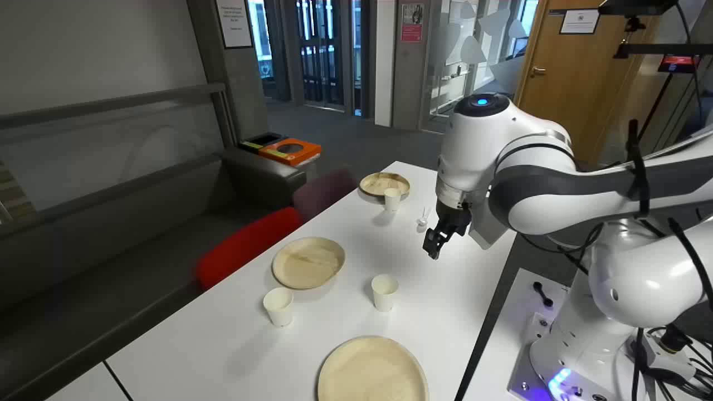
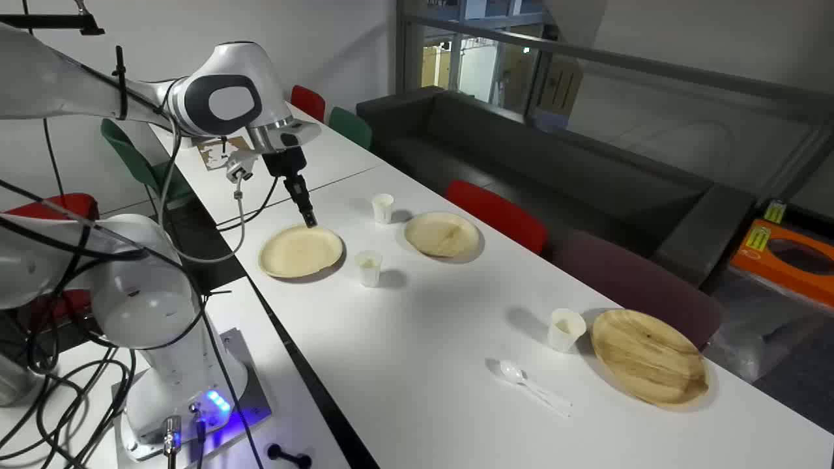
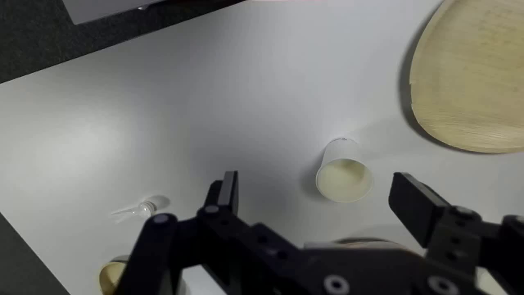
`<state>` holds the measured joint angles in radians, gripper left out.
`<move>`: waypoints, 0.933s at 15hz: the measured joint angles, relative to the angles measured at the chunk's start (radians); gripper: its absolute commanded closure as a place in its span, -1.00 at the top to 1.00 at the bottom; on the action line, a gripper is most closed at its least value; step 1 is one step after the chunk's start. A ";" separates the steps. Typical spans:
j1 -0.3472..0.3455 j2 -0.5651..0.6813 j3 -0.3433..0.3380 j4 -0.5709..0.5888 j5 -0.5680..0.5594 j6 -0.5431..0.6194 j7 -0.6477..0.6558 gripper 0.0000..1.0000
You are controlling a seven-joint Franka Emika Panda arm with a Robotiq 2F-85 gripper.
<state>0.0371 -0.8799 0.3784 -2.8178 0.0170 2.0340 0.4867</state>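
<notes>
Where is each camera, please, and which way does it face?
An exterior view: raised, facing along the table towards glass doors; arm shows.
An exterior view: raised, facing across the table towards the sofa; arm shows.
Wrist view: on the wrist, facing down towards a cup; open gripper shows.
Both exterior views share table, arm, sofa, spoon.

I log a white, rounded arm (image 1: 551,216): dark grey bands (image 1: 585,182), black cables (image 1: 689,253), blue light (image 1: 482,102) on a black cap (image 1: 467,108). Base (image 2: 172,384) glows blue. Gripper (image 3: 317,192) black, blocky, with round screws (image 3: 337,284).

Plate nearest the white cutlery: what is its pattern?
The tan plate has brown streaks, clearest in an exterior view.
</notes>
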 measured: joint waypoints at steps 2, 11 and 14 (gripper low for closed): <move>0.000 0.004 0.000 0.000 0.000 0.000 0.000 1.00; -0.023 0.020 -0.022 0.010 0.001 0.020 0.043 1.00; -0.094 0.058 -0.071 0.021 0.000 0.096 0.070 1.00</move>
<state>-0.0571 -0.8219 0.3076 -2.7969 0.0167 2.1301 0.5570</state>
